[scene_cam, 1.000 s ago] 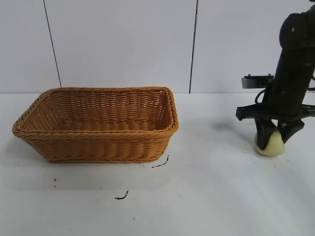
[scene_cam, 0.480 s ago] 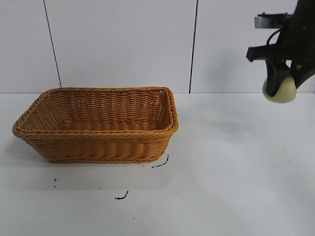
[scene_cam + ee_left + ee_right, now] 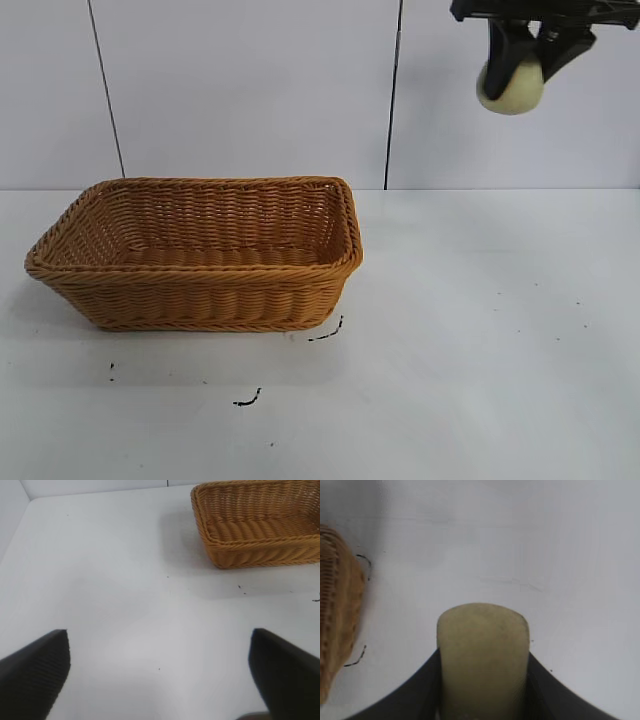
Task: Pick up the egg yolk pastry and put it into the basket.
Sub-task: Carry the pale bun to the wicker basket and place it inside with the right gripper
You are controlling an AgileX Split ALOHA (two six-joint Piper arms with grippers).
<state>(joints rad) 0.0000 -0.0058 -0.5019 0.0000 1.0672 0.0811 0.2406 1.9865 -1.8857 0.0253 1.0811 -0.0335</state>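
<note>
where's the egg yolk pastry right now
In the exterior view the egg yolk pastry is high in the upper right, clamped in the right gripper, well above the table and off to the right of the basket.

The basket (image 3: 195, 255) sits on the counter (image 3: 470, 350) toward the left of the exterior view, near the wall (image 3: 250, 90) behind it. A few small marks (image 3: 247, 400) lie on the counter just in front of the basket's right end. The egg yolk pastry (image 3: 511, 88) hangs high above the counter at the upper right, well apart from the basket, between the jaws of the right gripper (image 3: 522, 60). The left gripper (image 3: 160, 675) is over bare counter off the basket's end, jaws spread wide.
</note>
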